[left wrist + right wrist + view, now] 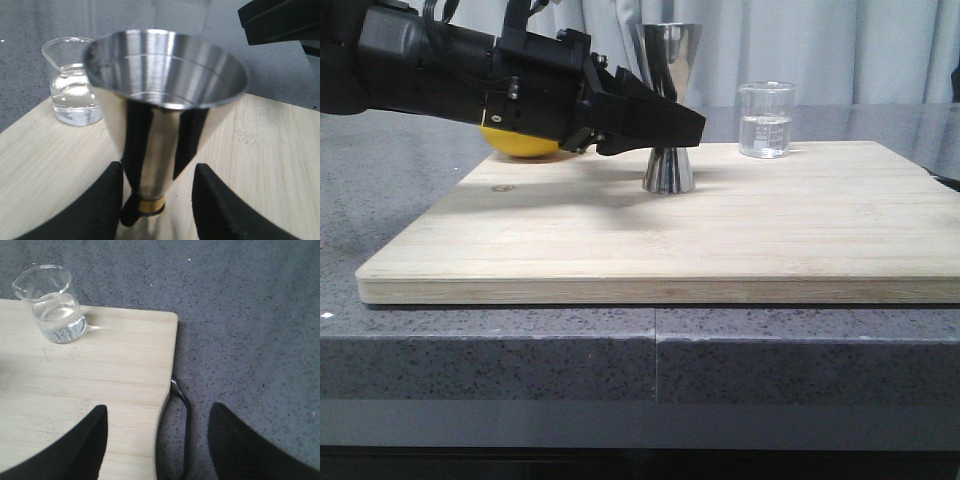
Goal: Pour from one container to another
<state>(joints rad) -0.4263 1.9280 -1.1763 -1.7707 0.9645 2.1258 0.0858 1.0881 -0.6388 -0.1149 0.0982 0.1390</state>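
Note:
The steel hourglass jigger [667, 55] stands upright near the middle of the wooden board [740, 235]. In the left wrist view the jigger [165, 85] fills the middle, its gold band low between the fingers. My left gripper [156, 202] is open, one finger on each side of the jigger's narrow waist with small gaps; from the front the gripper [682, 125] covers that waist. The clear glass beaker [765, 120] with clear liquid stands at the board's far right, also in view as the beaker [72, 85] and beaker [52, 305]. My right gripper [157, 440] is open and empty over the board's right edge.
A yellow round object [520, 145] lies on the board behind my left arm. A thin black cord-like thing lies along the board's right edge. Speckled grey counter [250, 330] surrounds the board. A black arm part [280, 20] hangs beyond the jigger.

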